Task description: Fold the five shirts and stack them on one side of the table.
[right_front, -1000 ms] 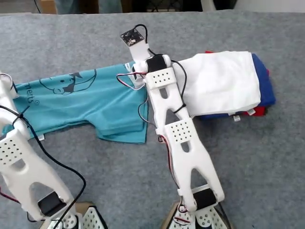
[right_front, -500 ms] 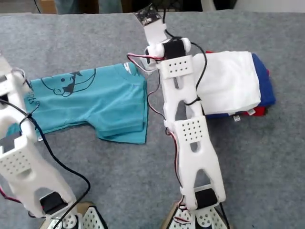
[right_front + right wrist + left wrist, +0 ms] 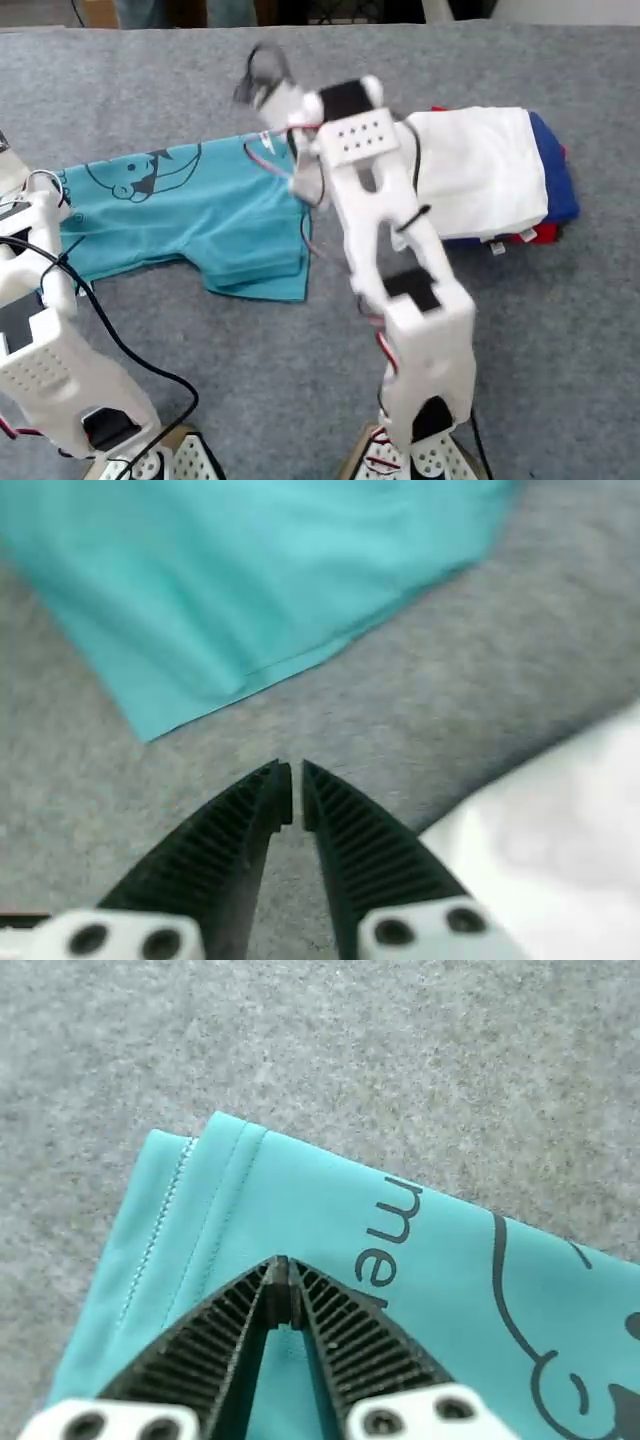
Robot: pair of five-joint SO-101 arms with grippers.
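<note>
Teal shirt (image 3: pixel 190 215). Found lying flat on the grey table (image 3: pixel 520 350), left of centre, printed side up, with one sleeve sticking out toward the arms' bases. Not yet brought to a compact fold, so judged the piece in hand.

Stack, far right of table. Logged from the top down: white shirt (image 3: pixel 470 170), folded square; blue shirt (image 3: pixel 558 175), showing as a border on the outer side; red shirt (image 3: pixel 545 234), seen as a thin edge beneath. Three colours counted. Could not tell whether a fourth piece was hidden among them.

Left gripper (image 3: pixel 283 1295). Noted over the teal shirt near its stitched hem, close to the lettering, with jaws closed tip to tip. Could not tell whether any cloth was pinched between them.

Right gripper (image 3: pixel 295 780). Noted above bare grey cover, between the teal shirt's edge and the white shirt. Jaws drawn together to a hairline, holding nothing.

Progress, as judged. Most of the folding and stacking done. Left to do: finish the teal shirt's fold and carry it to the top of the stack on the right. Any fifth item unaccounted for.
</note>
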